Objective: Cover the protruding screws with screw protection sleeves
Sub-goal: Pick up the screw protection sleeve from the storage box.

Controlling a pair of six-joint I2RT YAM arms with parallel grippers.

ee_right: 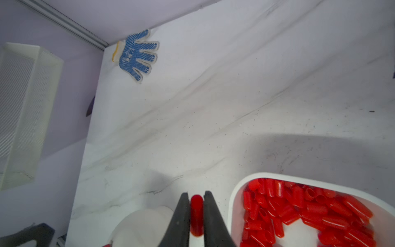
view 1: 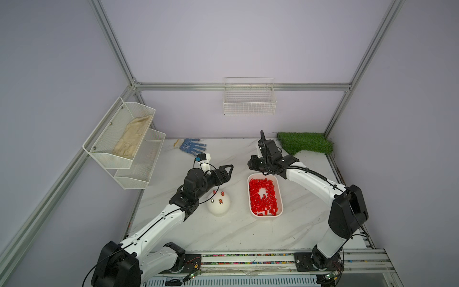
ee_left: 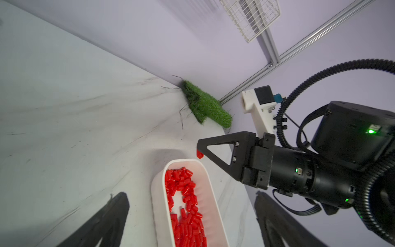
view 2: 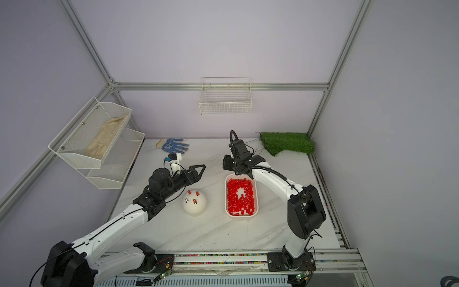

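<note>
My right gripper (ee_right: 196,195) is pinching one red sleeve (ee_right: 196,213), just off the tray (view 1: 279,198). The left gripper (view 1: 229,169) is spread wide, empty, hanging by the dome (view 1: 218,211). One screw (view 1: 212,200) looks bare, I think. Risk: if the sleeve skews in my grip it misses, or the arms clash there.

We see bright red plastic sleeves (view 1: 263,196) in a white rounded tray (view 1: 280,196), a blue-dotted white knit glove (view 1: 193,146), green turf (view 1: 305,143), grey-veined white marble bench (view 1: 248,231).
</note>
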